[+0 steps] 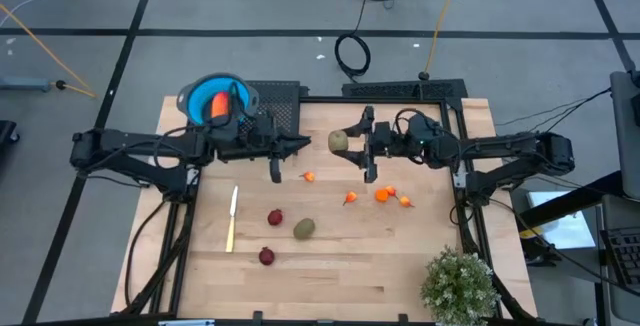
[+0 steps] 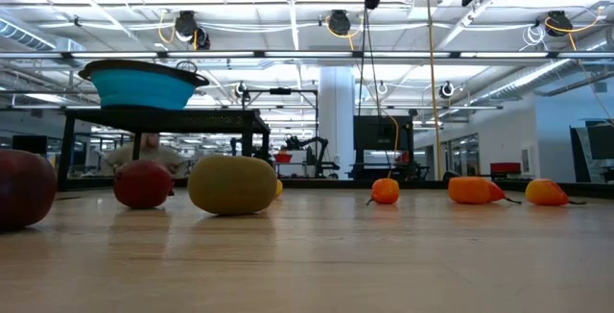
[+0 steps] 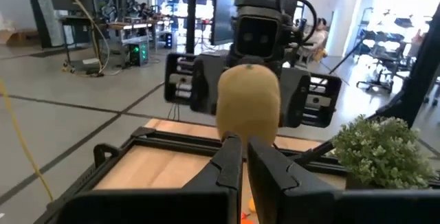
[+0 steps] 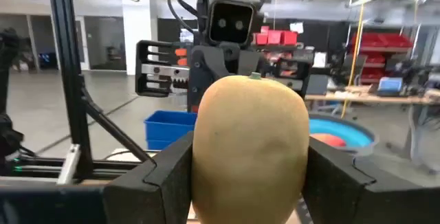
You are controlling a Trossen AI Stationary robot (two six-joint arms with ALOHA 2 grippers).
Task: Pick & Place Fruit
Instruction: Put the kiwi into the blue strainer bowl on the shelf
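Overhead, the right gripper was clamped on an olive-green oval fruit, holding it above the far middle of the wooden table, its dark fingers pressed against the fruit's two sides. Facing it from just beside, the left gripper hung with its fingers together and nothing between them. Behind the left arm, at the table's far left corner, a round blue bowl held the elongated red-orange piece.

Other fruit lay loose on the tabletop. A second olive-green oval rested near the centre, with one dark red round fruit just beside it and another nearer the front edge. Tiny orange pieces were scattered below the grippers: one towards the left gripper, and four more grouped under the right arm. A slim pale knife lay lengthwise left of the red fruit. A small green potted plant stood at the front right corner.
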